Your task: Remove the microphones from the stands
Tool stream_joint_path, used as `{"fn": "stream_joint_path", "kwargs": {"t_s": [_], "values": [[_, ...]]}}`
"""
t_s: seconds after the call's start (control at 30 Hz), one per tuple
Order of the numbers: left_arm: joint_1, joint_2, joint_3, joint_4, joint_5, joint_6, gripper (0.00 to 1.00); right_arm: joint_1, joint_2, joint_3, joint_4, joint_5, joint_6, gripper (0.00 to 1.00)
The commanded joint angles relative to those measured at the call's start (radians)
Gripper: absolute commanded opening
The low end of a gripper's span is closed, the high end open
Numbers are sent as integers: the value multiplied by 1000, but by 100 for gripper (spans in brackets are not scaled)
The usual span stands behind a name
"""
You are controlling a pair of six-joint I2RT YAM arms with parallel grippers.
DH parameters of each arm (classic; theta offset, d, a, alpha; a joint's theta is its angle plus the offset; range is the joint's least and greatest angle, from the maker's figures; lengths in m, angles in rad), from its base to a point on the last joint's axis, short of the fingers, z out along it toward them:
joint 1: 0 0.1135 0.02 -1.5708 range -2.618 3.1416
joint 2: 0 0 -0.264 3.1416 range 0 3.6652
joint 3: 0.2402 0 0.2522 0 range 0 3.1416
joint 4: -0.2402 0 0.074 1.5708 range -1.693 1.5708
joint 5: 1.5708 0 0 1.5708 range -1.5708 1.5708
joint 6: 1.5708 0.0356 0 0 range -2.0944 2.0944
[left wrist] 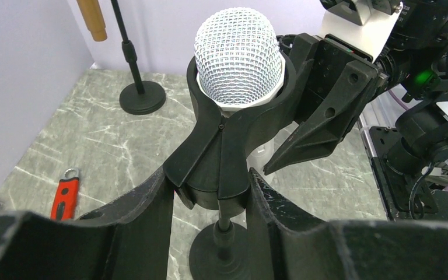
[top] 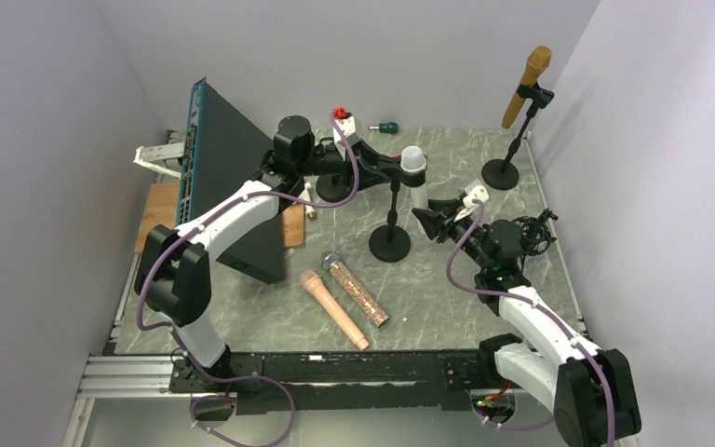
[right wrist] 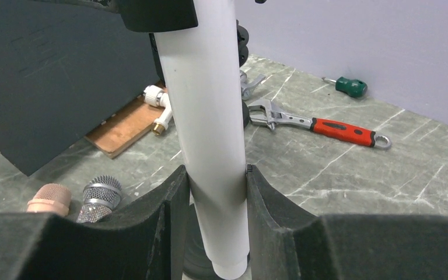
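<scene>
Right tool [right wrist: 217, 195] clamping smooth white cylindrical microphone [right wrist: 207, 105], left tool [left wrist: 210, 201] gripping black stand clip [left wrist: 228, 143]

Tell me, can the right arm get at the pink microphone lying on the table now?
Probably not yet: the right gripper is shut on the white microphone, though nothing lies over the pink microphone.

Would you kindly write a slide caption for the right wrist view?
Right gripper shut on the white microphone, a wrench lying on the table behind.
</scene>
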Motion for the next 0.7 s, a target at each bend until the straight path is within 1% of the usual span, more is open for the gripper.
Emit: {"fn": "stream_joint_path", "kwargs": {"t_s": [0.0,0.07,0.2,0.33,0.4,0.57,0.67], "values": [[-9,11,10,-85,74,36,0,-16,2,155,168,86,20,0],[-8,5,0,-66,66,33,0,-14,34,185,163,47,24,0],[-14,1,7,-72,82,38,0,-12,69,176,201,24,45,0],[-41,9,26,-128,70,74,0,8,129,170,288,-24,58,0],[-56,20,46,-175,61,88,0,38,136,175,296,0,17,0],[-59,24,42,-212,52,76,0,77,74,232,217,86,-136,0],[-56,17,29,-190,31,65,0,77,69,264,163,150,-146,0]]}}
